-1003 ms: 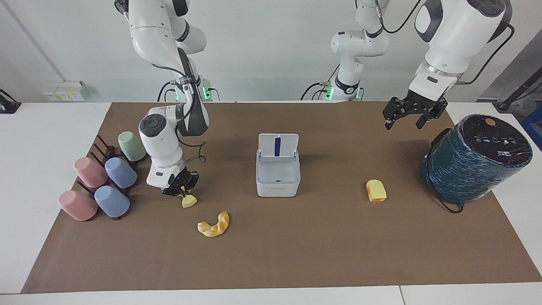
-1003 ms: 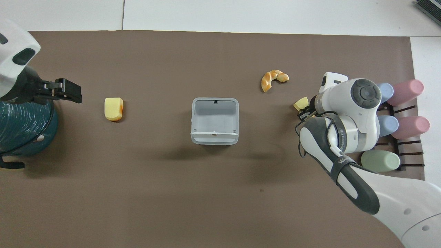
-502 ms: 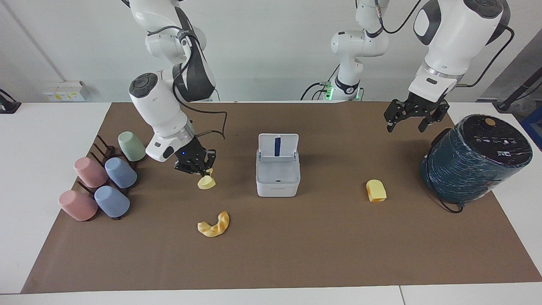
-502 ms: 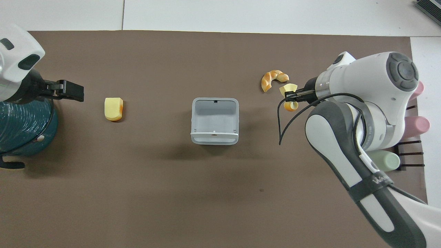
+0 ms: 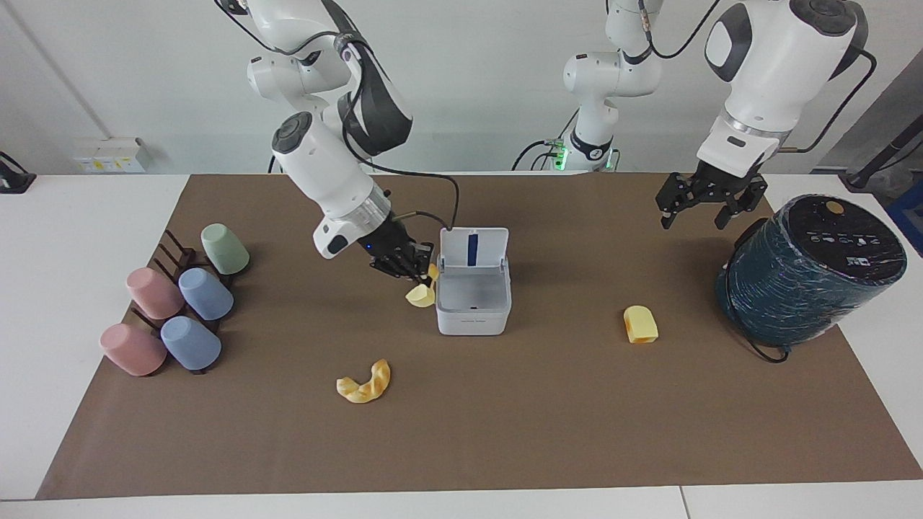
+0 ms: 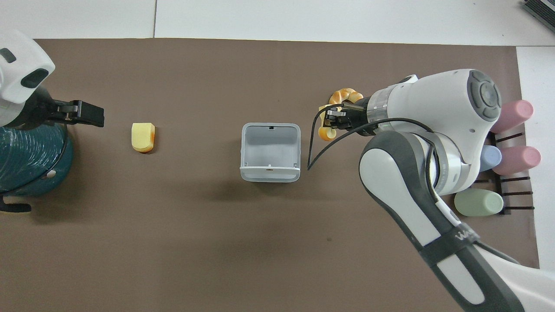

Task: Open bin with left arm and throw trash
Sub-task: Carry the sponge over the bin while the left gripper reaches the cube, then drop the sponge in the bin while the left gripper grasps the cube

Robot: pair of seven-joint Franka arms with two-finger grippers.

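The white bin (image 5: 472, 321) (image 6: 270, 175) stands mid-mat, its lid (image 5: 474, 249) upright and showing a blue strip. My right gripper (image 5: 420, 277) (image 6: 330, 120) is shut on a pale yellow block of trash (image 5: 418, 295) (image 6: 324, 132). It hangs over the mat just beside the bin, toward the right arm's end. A golden croissant piece (image 5: 364, 382) (image 6: 344, 94) lies farther from the robots, partly covered from above. Another yellow block (image 5: 639, 324) (image 6: 142, 137) lies toward the left arm's end. My left gripper (image 5: 694, 216) (image 6: 99, 116) waits open in the air beside the teal cylinder.
A big dark teal wrapped cylinder (image 5: 807, 267) (image 6: 26, 160) sits at the left arm's end of the mat. Several pastel cups (image 5: 173, 310) (image 6: 514, 134) lie on a dark rack at the right arm's end. The right arm's cable (image 6: 314, 147) dangles close to the bin.
My right gripper has lifted the pale yellow block off the mat near the cups and carried it up to the bin's side. The left gripper has barely shifted.
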